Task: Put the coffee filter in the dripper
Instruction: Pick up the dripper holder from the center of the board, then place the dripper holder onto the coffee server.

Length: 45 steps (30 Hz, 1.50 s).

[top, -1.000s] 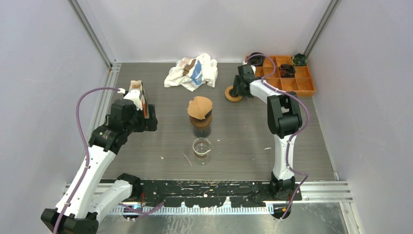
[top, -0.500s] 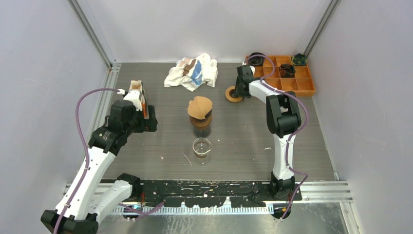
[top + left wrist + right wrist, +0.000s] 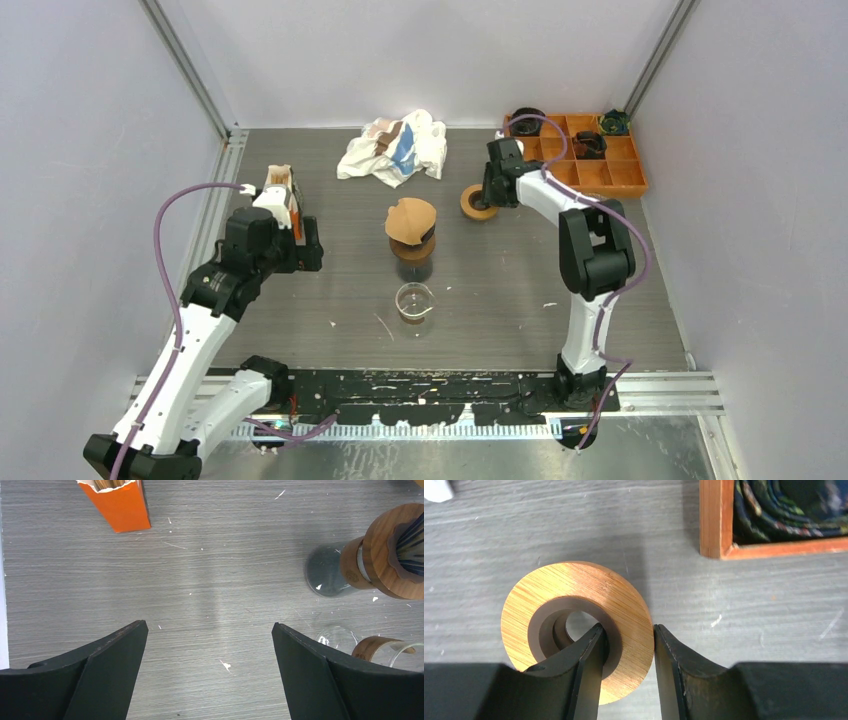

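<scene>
The top external camera sits high behind both arm bases, looking down over the whole tabletop (image 3: 500, 290). The left wrist camera looks down past the left end effector (image 3: 207, 630) from some height; the orange carton (image 3: 122, 507) ahead-left of it and the dripper (image 3: 390, 550) ahead-right also show from above. The right wrist camera hangs close over the right end effector (image 3: 629, 628), sharing with the overhead view the wooden ring (image 3: 549, 590) at its fingertips and the orange tray (image 3: 711, 520) corner ahead-right.
</scene>
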Each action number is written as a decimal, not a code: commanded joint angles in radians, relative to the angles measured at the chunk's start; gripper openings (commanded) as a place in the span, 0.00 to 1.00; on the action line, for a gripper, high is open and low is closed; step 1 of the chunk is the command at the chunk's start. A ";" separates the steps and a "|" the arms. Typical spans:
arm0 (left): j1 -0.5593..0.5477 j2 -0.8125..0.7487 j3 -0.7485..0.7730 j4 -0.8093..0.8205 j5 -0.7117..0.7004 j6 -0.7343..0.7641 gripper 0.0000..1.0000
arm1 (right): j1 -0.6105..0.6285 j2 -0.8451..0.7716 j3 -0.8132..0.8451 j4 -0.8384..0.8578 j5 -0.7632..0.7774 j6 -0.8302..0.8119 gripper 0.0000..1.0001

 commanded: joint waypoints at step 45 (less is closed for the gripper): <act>0.005 0.003 -0.015 0.069 -0.008 0.017 0.99 | 0.645 -0.778 -0.266 -0.339 0.028 0.043 0.12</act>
